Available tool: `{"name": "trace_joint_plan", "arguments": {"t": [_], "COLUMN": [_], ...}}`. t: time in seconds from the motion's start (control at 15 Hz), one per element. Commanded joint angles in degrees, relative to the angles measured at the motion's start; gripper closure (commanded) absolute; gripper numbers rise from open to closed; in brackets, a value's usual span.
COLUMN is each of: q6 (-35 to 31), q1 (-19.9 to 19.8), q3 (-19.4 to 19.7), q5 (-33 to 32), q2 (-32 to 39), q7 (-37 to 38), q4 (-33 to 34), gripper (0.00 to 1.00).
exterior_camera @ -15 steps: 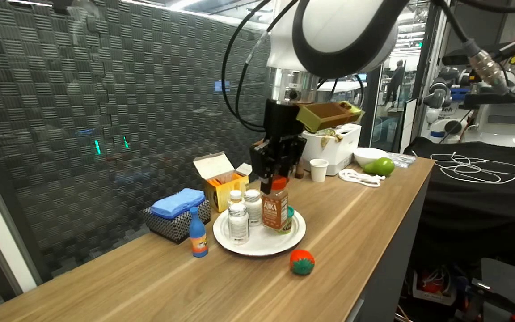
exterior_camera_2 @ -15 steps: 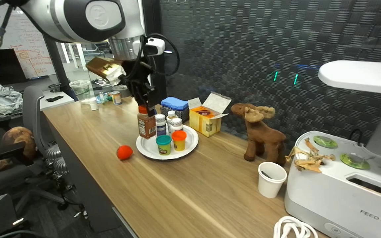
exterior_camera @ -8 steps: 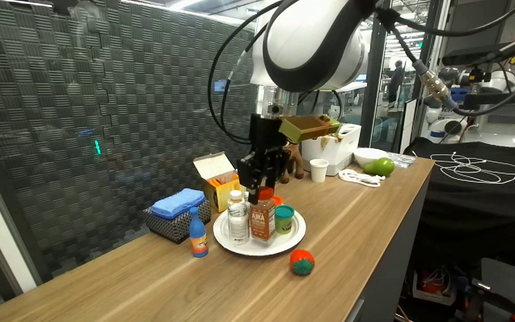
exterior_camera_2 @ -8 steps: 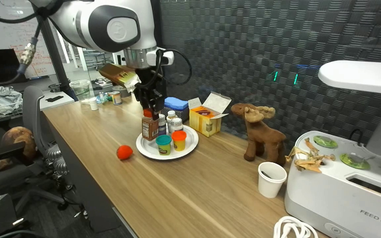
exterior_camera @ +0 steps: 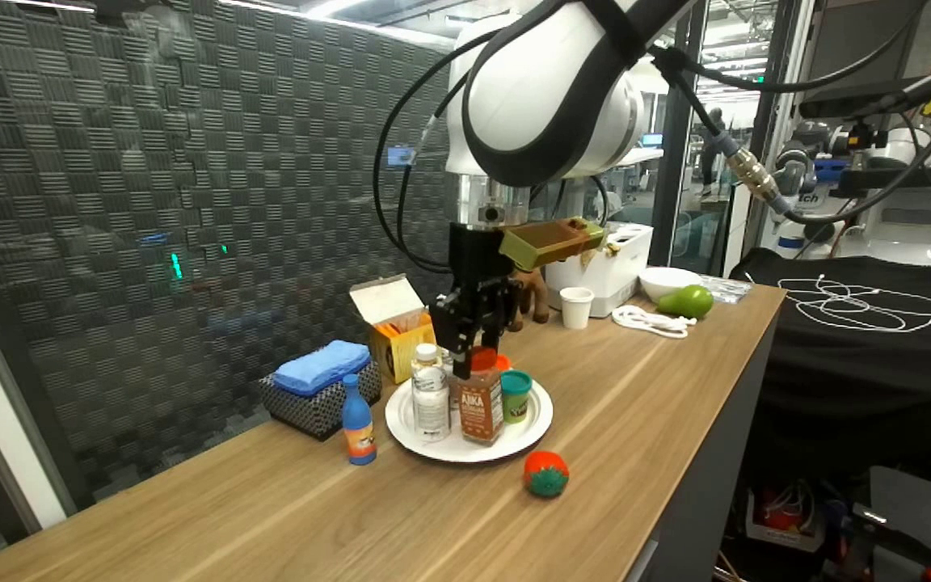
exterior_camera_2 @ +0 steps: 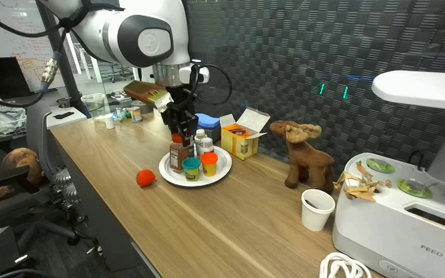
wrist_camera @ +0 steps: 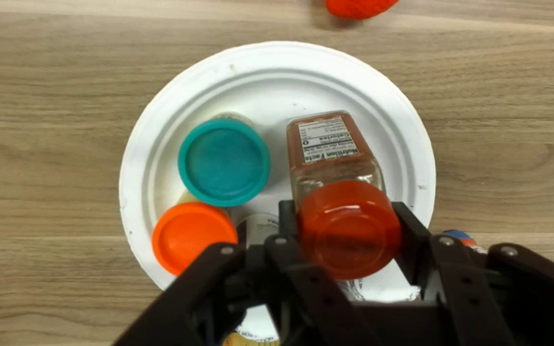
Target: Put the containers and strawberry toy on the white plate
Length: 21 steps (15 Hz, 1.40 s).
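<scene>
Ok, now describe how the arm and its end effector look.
The arm is white and rounded with black trim, a faint emblem and a silver wrist ring. Black cables loop beside it; one has a metal connector. A gold-brown box juts out above the end effector, which is black, jointed and two-fingered.

dark textured wall [exterior_camera: 191, 145], wood counter [exterior_camera: 288, 517], whiteboard [exterior_camera_2: 29, 48]

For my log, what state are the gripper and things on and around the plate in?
White round plate: lying flat.
Clear red-lidded square jar: lidded, held; plate contact unclear.
Black gripper: closed on the jar's lid.
Round green teal-lidded tub: closed, upright.
Round yellow orange-lidded tub: closed, upright.
White round bottles: upright, two visibly capped.
Red strawberry toy: off the plate.
Slim blue bottle: upright.
Yellow cardboard box: open.
</scene>
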<state>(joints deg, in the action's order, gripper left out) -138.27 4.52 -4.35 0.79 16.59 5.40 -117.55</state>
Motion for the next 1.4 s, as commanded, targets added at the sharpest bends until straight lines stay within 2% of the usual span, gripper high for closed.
{"name": "trace_joint_plan", "arguments": {"t": [0.0,0.53,1.33], "q6": [0.01,-4.62,-13.37], "q1": [0.71,-0.12,0.95], "q3": [1.36,1.11,3.25], "q5": [-3.16,-1.61,-4.02], "q2": [1.18,1.14,4.09], "q7": [0.51,-0.68,2.04], "q4": [1.83,1.79,1.63], "gripper": [0.75,0.75,0.75]}}
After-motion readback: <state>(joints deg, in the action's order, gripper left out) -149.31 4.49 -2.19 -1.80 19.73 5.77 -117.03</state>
